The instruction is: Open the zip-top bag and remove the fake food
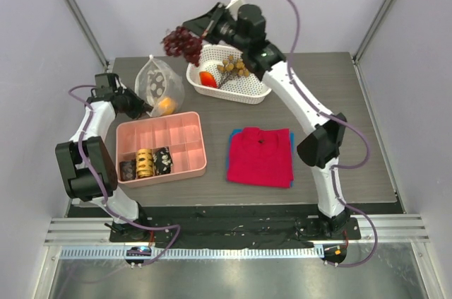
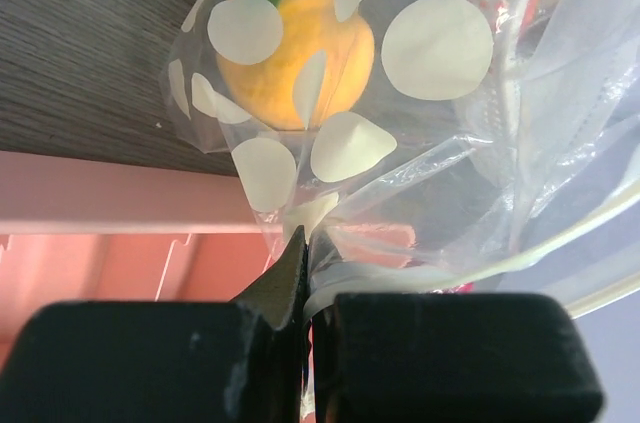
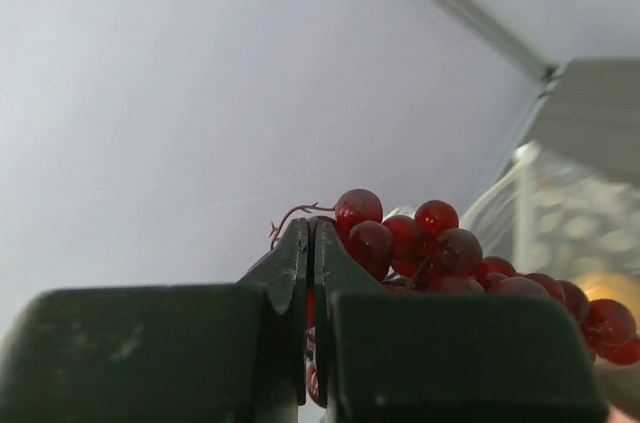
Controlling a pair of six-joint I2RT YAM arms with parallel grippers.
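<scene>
The clear zip-top bag (image 1: 159, 84) with whitish dots stands at the table's back left, an orange-yellow fruit (image 1: 165, 106) still inside. In the left wrist view the fruit (image 2: 295, 48) shows through the plastic (image 2: 440, 173). My left gripper (image 1: 138, 107) is shut on the bag's edge (image 2: 308, 243). My right gripper (image 1: 196, 25) is shut on a dark red grape cluster (image 1: 182, 43), held in the air above the bag and left of the white mesh basket (image 1: 253, 88); the cluster (image 3: 450, 258) hangs beside its fingertips (image 3: 311, 233). A tan-brown ball cluster (image 1: 232, 67) and a red piece (image 1: 207, 78) lie in the basket.
A pink compartment tray (image 1: 185, 133) with a yellow coil (image 1: 145, 162) and dark blocks (image 1: 163, 160) sits in front of the bag. A folded red cloth (image 1: 260, 157) on a blue one lies at centre right.
</scene>
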